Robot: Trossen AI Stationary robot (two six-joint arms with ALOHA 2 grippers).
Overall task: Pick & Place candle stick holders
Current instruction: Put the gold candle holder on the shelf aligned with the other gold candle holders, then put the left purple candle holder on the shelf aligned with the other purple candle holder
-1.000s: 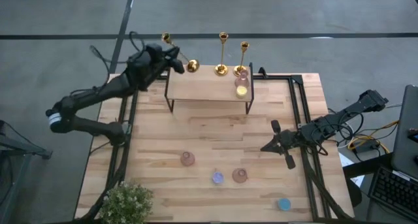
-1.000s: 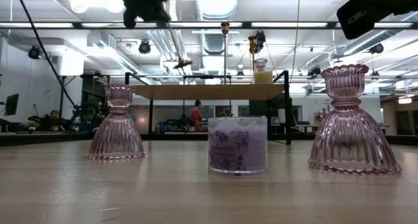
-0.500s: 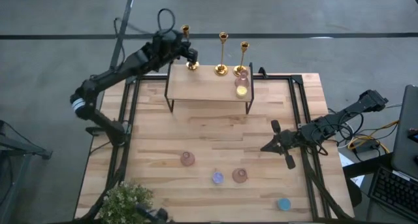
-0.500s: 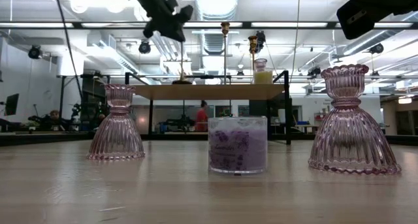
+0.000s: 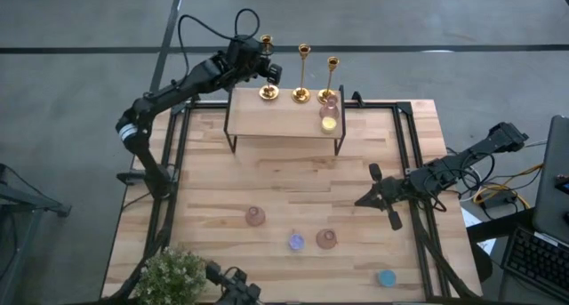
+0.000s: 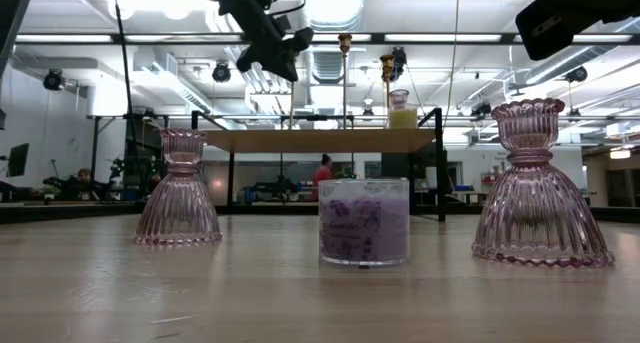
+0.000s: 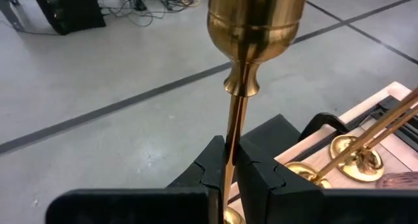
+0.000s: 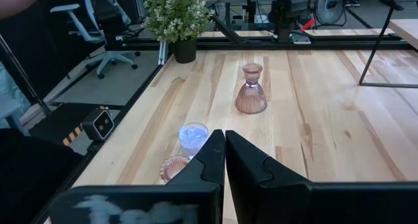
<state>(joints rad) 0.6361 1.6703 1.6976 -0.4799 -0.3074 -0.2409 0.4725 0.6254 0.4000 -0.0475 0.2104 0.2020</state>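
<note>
Three gold candlesticks stand in a row at the far edge of a small wooden shelf (image 5: pixel 284 116). The left one (image 5: pixel 268 74) is upright in my shut left gripper (image 5: pixel 260 63), with its round base (image 5: pixel 268 92) at the shelf's far left corner. The other two (image 5: pixel 302 74) (image 5: pixel 331 78) stand free on their bases to its right. In the left wrist view their bases (image 7: pixel 353 160) show beyond the held stem. My right gripper (image 5: pixel 378 195) rests shut and empty near the table's right side. My left gripper pinches the thin stem (image 7: pixel 230 152) of the left candlestick between its two fingers (image 7: pixel 212 168), below the cup top (image 7: pixel 256 18). The fingers come about level from the table's left and lie across the stem. The candlestick stands upright, with its base (image 5: pixel 268 92) on the shelf top.
A yellow candle and a pink glass holder (image 5: pixel 329 118) sit at the shelf's right end. On the table near the front are two pink glass holders (image 5: pixel 255 216) (image 5: pixel 326 238), a purple candle (image 5: pixel 296 243), a blue candle (image 5: pixel 387 277) and a potted plant (image 5: pixel 173 274).
My left gripper has gone toward the table's right along the far edge, staying shut on the candlestick. The candlestick, tilted a second ago with its cup leaning left, has tipped upright. Its base has stayed at the shelf's far left corner, sliding slightly right.
</note>
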